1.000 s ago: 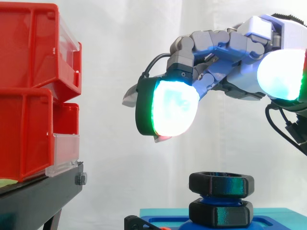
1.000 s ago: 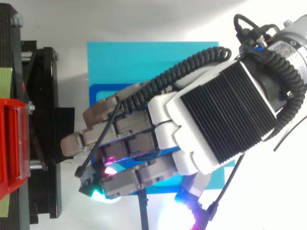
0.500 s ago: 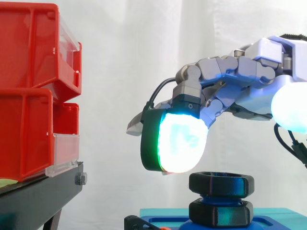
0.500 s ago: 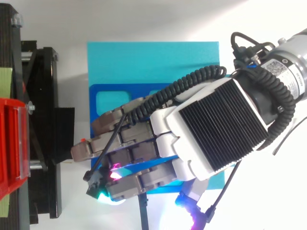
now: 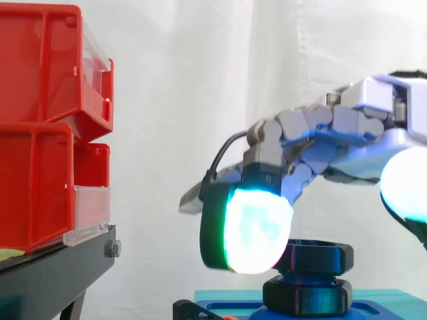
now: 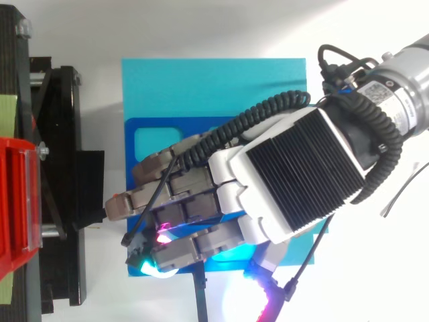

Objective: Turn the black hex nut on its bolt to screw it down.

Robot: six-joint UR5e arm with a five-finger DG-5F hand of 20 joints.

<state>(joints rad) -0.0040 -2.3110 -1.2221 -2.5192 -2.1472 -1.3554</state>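
We log the hand (image 5: 333, 127) coming in from the right in the side view, palm facing down. Its ribbed black back (image 6: 295, 176) faces up in the top view. The fingers (image 6: 171, 194) reach out side by side, loosely arched, with tips dipped and not clenched. The nearest fingertip pad (image 5: 257, 230) glows white-cyan with a green rim. The thumb pad (image 5: 407, 183) glows white. The wrist (image 6: 412, 97) slopes in from the upper right.

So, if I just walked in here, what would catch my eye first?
The big fingertip pad glowing white and green on the robot's hand stands out most, low in the middle of the side view, overlapping the left edge of the upper black hex nut. Next come the stacked red bins at the left, and from above the bright teal base beneath the hand.
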